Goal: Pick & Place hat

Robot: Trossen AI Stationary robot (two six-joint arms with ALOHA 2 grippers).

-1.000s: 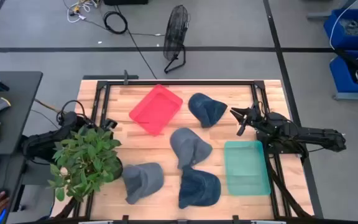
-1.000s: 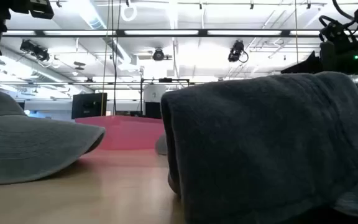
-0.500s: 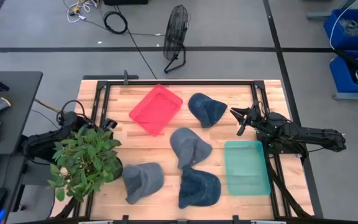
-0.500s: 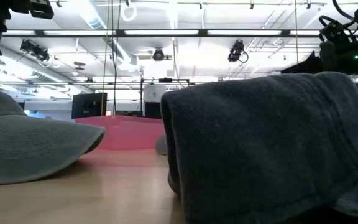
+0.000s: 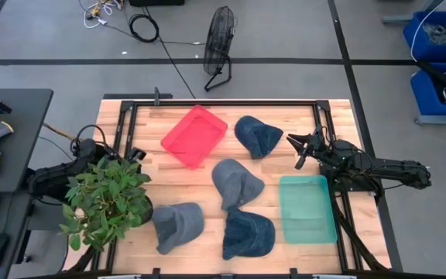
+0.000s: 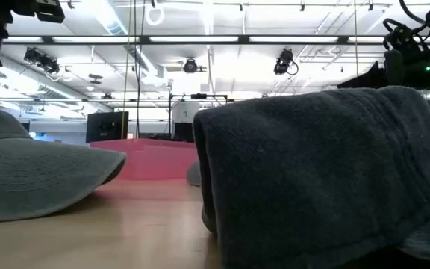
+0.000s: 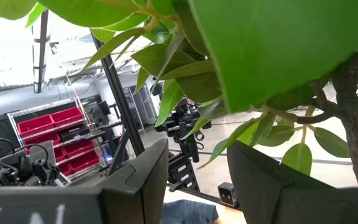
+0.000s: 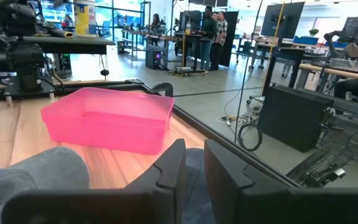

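Four hats lie on the table: a dark blue one toward the far edge, a grey-blue one in the middle, a grey one and a dark denim one at the near edge. My right gripper hovers open just right of the far dark blue hat, touching nothing. My left gripper is open at the table's left edge, its arm partly hidden by the plant's leaves.
A red tray sits far left of centre and a teal tray near right. A potted plant stands at the near left corner, over my left arm. Bare wood shows between the hats.
Neither arm nor any hat has moved. A person's hand at the desk left of the table has drawn out of view.
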